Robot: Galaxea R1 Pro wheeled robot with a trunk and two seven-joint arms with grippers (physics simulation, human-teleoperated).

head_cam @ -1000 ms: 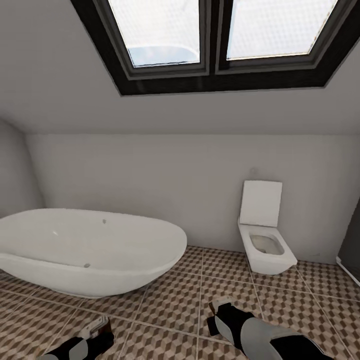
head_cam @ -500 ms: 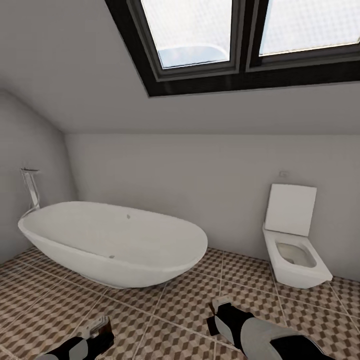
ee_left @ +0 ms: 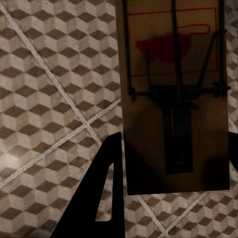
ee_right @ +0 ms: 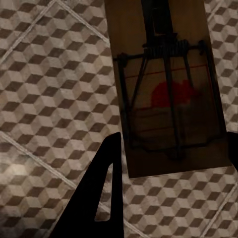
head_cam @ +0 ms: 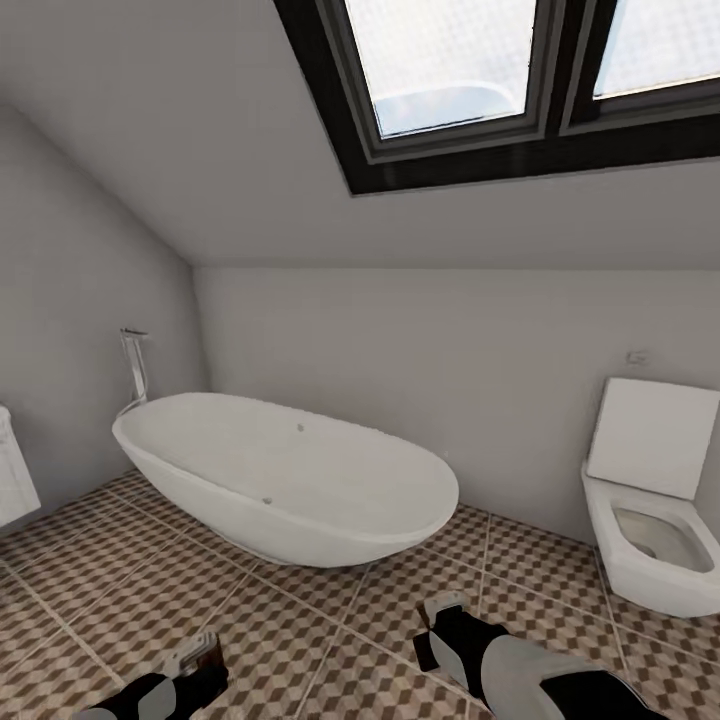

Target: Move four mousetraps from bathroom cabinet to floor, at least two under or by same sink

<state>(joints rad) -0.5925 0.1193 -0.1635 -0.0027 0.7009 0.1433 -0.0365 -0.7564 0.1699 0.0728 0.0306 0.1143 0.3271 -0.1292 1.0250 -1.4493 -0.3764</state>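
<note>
I have a flat tan wooden mousetrap with a dark wire spring and red print (ee_left: 176, 94) pinched in my left gripper (ee_left: 168, 173), and a second trap of the same make (ee_right: 168, 89) pinched in my right gripper (ee_right: 171, 168); in both wrist views the board sits between the dark fingers, hanging over the brown, beige and white cube-patterned bathroom floor (head_cam: 300, 640). From the head camera the left gripper (head_cam: 195, 665) and right gripper (head_cam: 440, 620) sit low and near, well apart.

I judge this as the carry step: two traps in hand, looking for the sink. Ahead is an oval white bathtub (head_cam: 290, 480) with a chrome floor tap (head_cam: 133, 370) at its far left end, and a white toilet (head_cam: 650, 520) at the right (neither is what I want). A white unit (head_cam: 15, 470) is cut off at the left edge; I cannot tell whether it is the basin. Next I should turn left to check, then lower both traps beside it.

The cabinet and the other two traps are not to be made out here.
</note>
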